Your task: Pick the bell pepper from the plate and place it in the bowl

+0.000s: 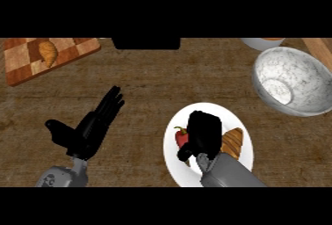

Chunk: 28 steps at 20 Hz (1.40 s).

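One red bell pepper with green stem, half-hidden under curled right robot hand.

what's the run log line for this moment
stage: grasping | right hand: over plate, curled on bell pepper | left hand: open, resting | bowl: no pepper inside

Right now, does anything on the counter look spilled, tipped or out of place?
Nothing stands out. The bowl sits upright, the plate lies flat with the bell pepper and a croissant on it, and the right hand is over the pepper. The left hand rests open.
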Each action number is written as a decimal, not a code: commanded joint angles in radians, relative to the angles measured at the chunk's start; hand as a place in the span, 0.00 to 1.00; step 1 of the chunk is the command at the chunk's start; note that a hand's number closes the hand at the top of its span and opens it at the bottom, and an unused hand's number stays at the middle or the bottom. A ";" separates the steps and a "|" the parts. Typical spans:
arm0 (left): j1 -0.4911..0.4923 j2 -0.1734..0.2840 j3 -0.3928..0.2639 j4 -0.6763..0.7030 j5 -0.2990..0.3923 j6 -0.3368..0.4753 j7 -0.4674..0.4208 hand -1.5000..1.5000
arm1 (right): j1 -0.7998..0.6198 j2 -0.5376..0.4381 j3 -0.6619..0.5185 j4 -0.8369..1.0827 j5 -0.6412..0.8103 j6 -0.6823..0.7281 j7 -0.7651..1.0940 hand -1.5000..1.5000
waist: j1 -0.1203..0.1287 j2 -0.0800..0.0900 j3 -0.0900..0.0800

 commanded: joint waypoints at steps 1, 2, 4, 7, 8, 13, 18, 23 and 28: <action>0.013 -0.016 0.006 0.015 -0.017 0.003 -0.028 0.50 | -0.005 -0.114 -0.091 -0.082 -0.044 0.174 0.033 1.00 | -0.010 0.003 0.000; -0.042 0.008 0.044 0.003 0.004 -0.007 0.029 0.50 | -0.038 -0.088 -0.117 -0.074 -0.029 0.181 0.043 1.00 | -0.007 0.004 0.001; -0.060 -0.038 0.024 0.022 -0.008 0.009 0.038 0.50 | 0.001 -0.090 -0.103 -0.230 0.001 0.235 0.101 1.00 | -0.013 0.002 0.000; 0.010 -0.011 0.038 0.029 -0.010 -0.032 -0.023 0.50 | -0.036 -0.066 -0.144 -0.350 0.035 0.245 0.138 1.00 | -0.011 0.001 0.000; -0.007 -0.008 0.046 -0.026 0.020 -0.028 0.043 0.50 | -0.004 -0.034 -0.096 -0.404 0.078 0.266 0.200 1.00 | -0.011 -0.001 0.000; -0.053 -0.031 0.043 0.024 -0.023 0.002 0.033 0.50 | -0.125 -0.045 -0.169 -0.536 0.146 0.401 0.225 1.00 | -0.021 -0.002 -0.001; 0.012 -0.017 0.030 -0.033 -0.023 -0.013 0.035 0.50 | -0.217 -0.029 -0.247 -0.595 0.182 0.534 0.238 1.00 | -0.012 -0.004 -0.001; 0.033 -0.013 0.035 -0.032 -0.024 -0.035 0.020 0.50 | -0.294 -0.077 -0.453 -0.542 0.150 0.549 0.106 1.00 | 0.000 0.002 0.000; -0.001 -0.063 0.012 -0.013 -0.053 -0.009 0.026 0.50 | -0.351 -0.065 -0.530 -0.511 0.184 0.578 0.079 1.00 | -0.001 0.002 0.000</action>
